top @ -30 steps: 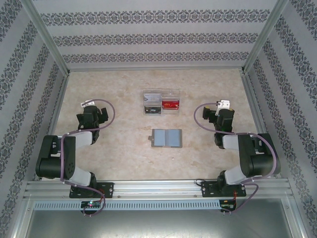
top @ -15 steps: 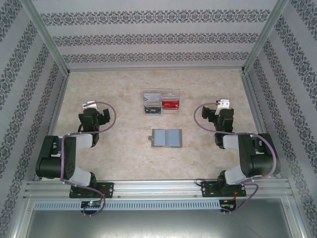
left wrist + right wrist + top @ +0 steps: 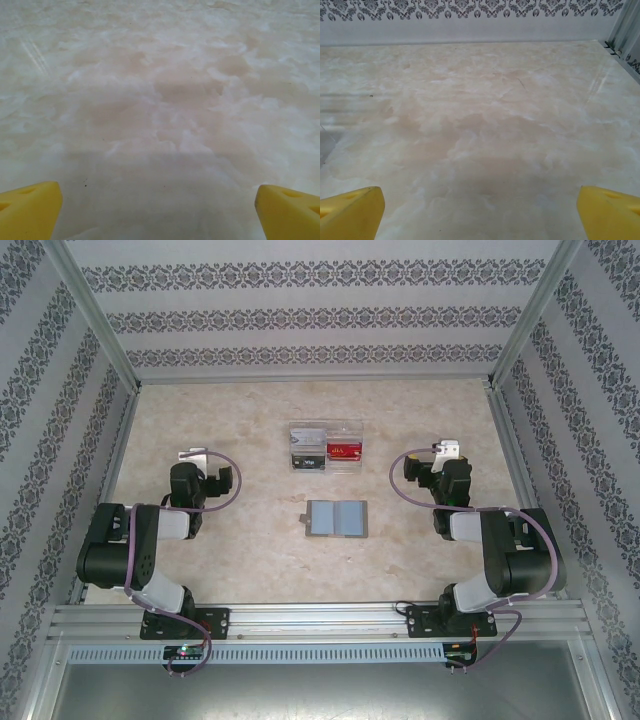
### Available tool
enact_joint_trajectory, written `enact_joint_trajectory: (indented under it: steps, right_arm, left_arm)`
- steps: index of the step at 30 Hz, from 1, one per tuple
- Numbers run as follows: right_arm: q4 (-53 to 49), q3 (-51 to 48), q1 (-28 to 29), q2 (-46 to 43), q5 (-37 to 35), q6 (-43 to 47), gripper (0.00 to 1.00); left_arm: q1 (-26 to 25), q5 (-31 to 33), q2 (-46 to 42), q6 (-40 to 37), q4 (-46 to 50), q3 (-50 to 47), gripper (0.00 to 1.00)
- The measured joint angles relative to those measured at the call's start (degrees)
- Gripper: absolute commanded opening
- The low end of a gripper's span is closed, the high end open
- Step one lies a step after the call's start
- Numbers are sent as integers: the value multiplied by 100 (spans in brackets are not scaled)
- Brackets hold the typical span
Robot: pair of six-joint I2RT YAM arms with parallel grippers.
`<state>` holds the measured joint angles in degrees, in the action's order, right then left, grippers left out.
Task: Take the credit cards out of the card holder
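Your left arm [image 3: 128, 552] sits folded, elbow back, forearm reaching forward. Your left gripper [image 3: 192, 454] points away from the base, jaws spread wide, with yellow fingertips [image 3: 29, 212] low in the wrist view's corners. Your right arm [image 3: 515, 558] mirrors it, and your right gripper [image 3: 447, 449] is equally wide apart, its yellow fingertips [image 3: 350, 212] at the corners.

A pale marbled table [image 3: 240, 420] spans the middle of the frame. A grey card holder [image 3: 337, 519] lies open and flat at its centre. Above it in the frame, a short way apart, sits a clear plastic box [image 3: 326, 447].
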<state>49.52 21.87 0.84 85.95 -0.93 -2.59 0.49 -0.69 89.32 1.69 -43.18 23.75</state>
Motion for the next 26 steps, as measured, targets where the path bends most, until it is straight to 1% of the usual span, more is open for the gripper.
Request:
enact_joint_trajectory:
  steps: [26]
  right_arm:
    - [0, 0, 2, 4, 35, 50, 98]
  left_arm:
    - [0, -109, 0, -46, -114, 0, 100]
